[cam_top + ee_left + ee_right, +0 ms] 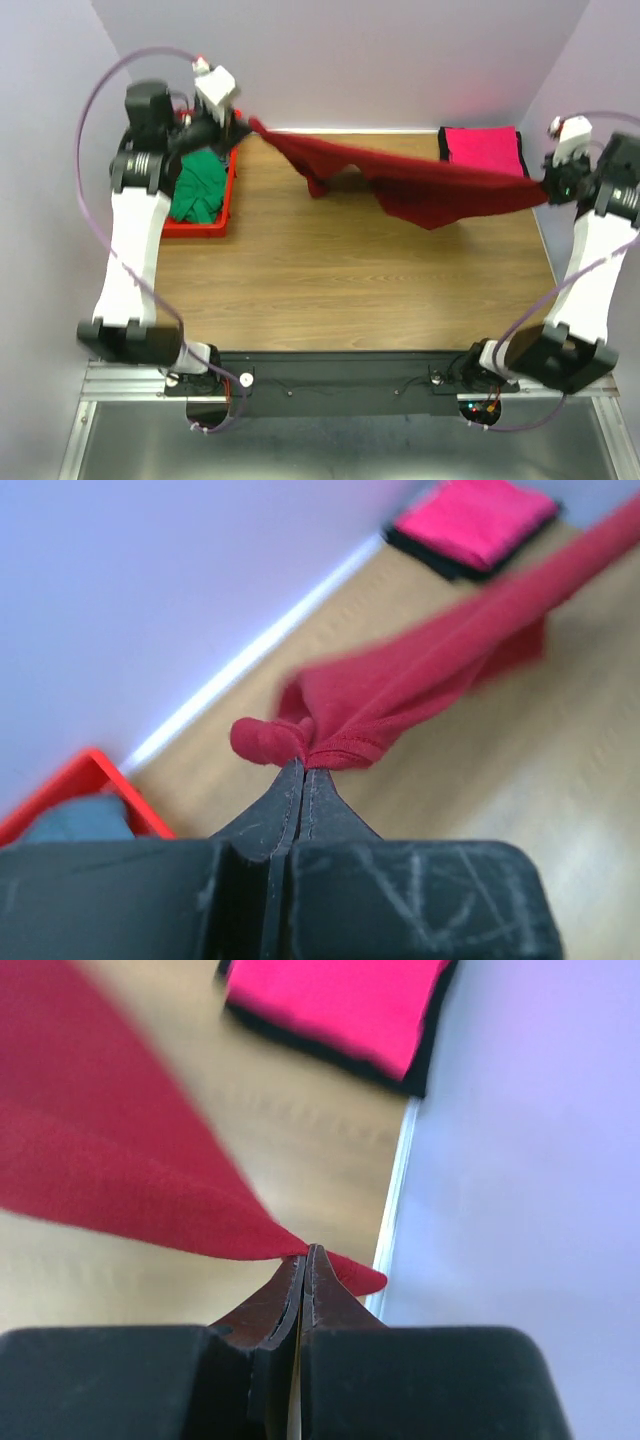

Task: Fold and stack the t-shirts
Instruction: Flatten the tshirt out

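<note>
A dark red t-shirt (420,185) hangs stretched in the air across the back of the table, between my two grippers. My left gripper (248,124) is shut on its left end, near the back left corner; the wrist view shows the bunched cloth (330,725) pinched at the fingertips. My right gripper (548,184) is shut on its right end at the table's right edge; the cloth (120,1180) runs out to the left from the closed tips. A folded pink t-shirt (480,148) lies on a black one at the back right, also in the left wrist view (478,520) and the right wrist view (340,1005).
A red bin (222,212) at the back left holds a crumpled green t-shirt (198,186). The wooden table (350,290) ends at pale lavender walls at the back and sides. The arm bases stand on the black rail (340,375) at the near edge.
</note>
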{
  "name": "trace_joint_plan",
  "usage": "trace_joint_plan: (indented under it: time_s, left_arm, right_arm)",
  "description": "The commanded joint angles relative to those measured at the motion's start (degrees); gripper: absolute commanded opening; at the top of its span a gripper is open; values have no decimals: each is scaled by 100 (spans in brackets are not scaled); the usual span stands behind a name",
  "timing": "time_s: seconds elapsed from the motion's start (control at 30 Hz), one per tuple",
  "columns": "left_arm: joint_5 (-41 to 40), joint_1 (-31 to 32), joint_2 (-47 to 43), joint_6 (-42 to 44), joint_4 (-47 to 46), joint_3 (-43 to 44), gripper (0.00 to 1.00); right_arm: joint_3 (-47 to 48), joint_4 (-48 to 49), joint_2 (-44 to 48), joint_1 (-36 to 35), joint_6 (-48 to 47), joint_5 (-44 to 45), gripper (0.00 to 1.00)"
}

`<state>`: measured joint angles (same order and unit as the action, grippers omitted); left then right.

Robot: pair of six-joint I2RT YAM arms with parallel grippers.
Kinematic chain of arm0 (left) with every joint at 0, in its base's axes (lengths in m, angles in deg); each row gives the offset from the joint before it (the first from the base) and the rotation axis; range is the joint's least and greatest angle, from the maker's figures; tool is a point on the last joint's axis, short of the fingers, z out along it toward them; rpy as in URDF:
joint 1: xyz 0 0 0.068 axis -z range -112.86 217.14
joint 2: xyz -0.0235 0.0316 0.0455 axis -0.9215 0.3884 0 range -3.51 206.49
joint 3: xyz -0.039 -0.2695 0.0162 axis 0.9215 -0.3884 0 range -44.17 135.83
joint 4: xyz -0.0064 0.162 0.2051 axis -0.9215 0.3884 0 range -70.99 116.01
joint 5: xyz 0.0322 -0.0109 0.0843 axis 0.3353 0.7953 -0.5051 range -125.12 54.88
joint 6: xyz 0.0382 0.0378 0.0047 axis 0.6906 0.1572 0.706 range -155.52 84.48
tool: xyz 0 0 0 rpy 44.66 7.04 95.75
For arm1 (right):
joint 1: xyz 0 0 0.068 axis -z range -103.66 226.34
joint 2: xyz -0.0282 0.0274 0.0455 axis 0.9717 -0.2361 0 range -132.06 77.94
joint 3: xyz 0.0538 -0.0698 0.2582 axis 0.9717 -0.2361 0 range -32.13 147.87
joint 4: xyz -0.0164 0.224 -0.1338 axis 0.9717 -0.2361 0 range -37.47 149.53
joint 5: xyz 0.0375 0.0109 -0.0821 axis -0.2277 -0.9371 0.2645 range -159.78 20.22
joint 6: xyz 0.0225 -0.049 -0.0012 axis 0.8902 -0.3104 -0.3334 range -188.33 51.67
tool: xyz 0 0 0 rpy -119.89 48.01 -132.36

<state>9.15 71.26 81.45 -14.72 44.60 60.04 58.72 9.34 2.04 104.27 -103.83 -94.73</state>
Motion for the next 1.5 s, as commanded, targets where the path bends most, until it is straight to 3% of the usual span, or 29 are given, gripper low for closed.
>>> trace_joint_plan:
  time_s: [0.0,0.03,0.13,0.27,0.43,0.53,0.63,0.67,0.73,0.77,0.8,0.87,0.93,1.0,1.03,1.1,1.23,1.37,1.47]
  left_arm:
    - [39,-8,-1270,1320,1183,-1390,0]
    - [-49,1,-1446,1748,1656,-2081,0]
    - [-384,1,-1913,1779,1906,-2903,0]
    - [-428,10,-1923,1481,1608,-2845,0]
    - [-849,1,-896,594,695,-2353,0]
    - [-999,10,70,155,108,-1651,0]
    - [-1070,-8,1166,-293,-132,-264,0]
    - [-1070,-25,1693,-409,-89,732,0]
    - [-991,-43,2162,-567,112,1879,0]
    - [-895,-69,2347,-751,148,2911,0]
    - [-781,-130,2549,-813,175,3348,0]
    - [-605,-218,2490,-1050,-69,3825,0]
    - [-359,-324,1842,-1235,-850,3390,0]
    - [-288,-368,948,-1263,-1509,2179,0]
    - [-218,-368,690,-1149,-1565,1435,0]
    - [-86,-368,111,-790,-1522,841,0]
    - [29,-368,-428,502,-144,-337,0]
    - [-41,-351,-849,1908,1228,-2108,0]
    - [-199,-289,-1025,2733,2020,-3356,0]
  right_arm:
    - [-1243,-359,899,73,-1492,-2,1]
    - [-1445,-359,1049,73,-1781,208,1]
    - [-1667,-456,1157,73,-1558,228,1]
    - [-939,-483,472,73,-933,-97,1]
    - [353,-430,-942,21,-124,-642,1]
    - [1161,-360,-1593,-374,175,-546,0]
    - [2171,-9,-2357,-639,622,-335,1]
    - [3122,-8,-2794,-648,963,-326,1]
    - [4094,-34,-3254,-648,1256,-213,1]
    - [4569,-26,-3491,-648,1387,-125,1]
    - [5139,-17,-3528,-648,1389,-124,1]
    - [5408,97,-3424,-630,1397,-202,1]
    - [5015,456,-2880,-604,1389,-221,1]
    - [4357,912,-2092,-560,1267,-247,1]
    - [3597,1028,-1809,-560,970,-256,1]
    - [2758,1300,-1290,-560,687,-212,1]
    - [842,1197,-122,-560,-271,-159,1]
    - [-1431,653,591,-560,-1701,15,0]
    - [-2297,380,979,-560,-2527,279,1]
